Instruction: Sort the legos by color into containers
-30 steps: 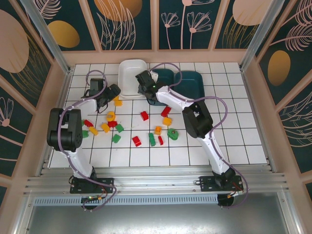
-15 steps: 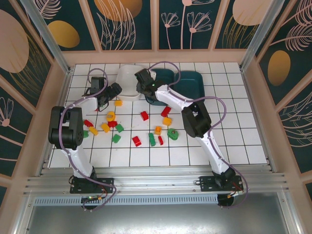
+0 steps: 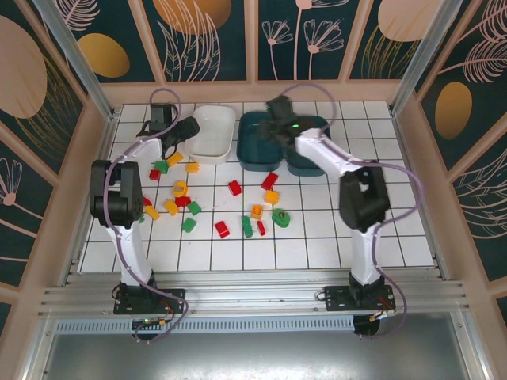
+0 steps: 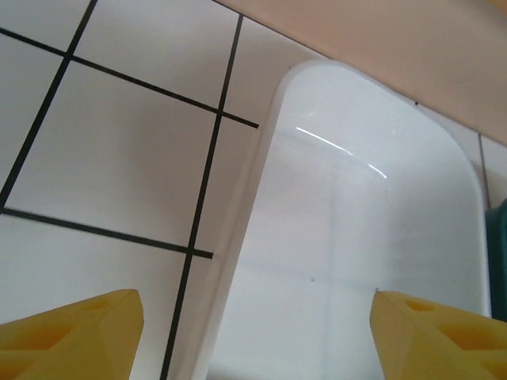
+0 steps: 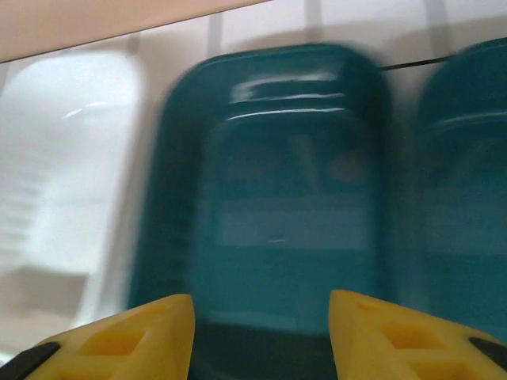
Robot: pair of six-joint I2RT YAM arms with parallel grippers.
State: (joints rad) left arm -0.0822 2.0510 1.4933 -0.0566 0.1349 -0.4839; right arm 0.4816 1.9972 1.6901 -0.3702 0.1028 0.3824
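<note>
1. The legos (image 3: pixel 234 188) are small hard plastic bricks in red, yellow-orange and green. They are likely very light and rigid, with smooth sides that could slip from a loose pinch. None look fragile.
2. A firm pinch across two flat opposite side walls, fingers coming straight down, seems the safest hold. The studded top and the corners would give poor purchase. Bricks lying tilted or on edge may need the wrist turned to match.
3. All the bricks seen lie loose on the white tiled table (image 3: pixel 380 206), spread across its middle and left. A small cluster, including a green brick (image 3: pixel 162 166) and a red brick (image 3: pixel 154 174), sits near the left arm. Several bricks lie just beside one another, so a neighbour could get nudged.
4. The containers stand in a row at the far edge. The white bin (image 3: pixel 224 119) is on the left, one teal bin (image 3: pixel 252 150) is beside it, and a second teal bin (image 3: pixel 317 131) is further right. The white one looks empty.
5. The left gripper (image 4: pixel 257 317) hangs over the white bin's rim, fingers spread wide with nothing between them.
6. The right gripper (image 5: pixel 261 317) hangs over the first teal bin, fingers likewise apart and empty. Its view is blurred.
</note>
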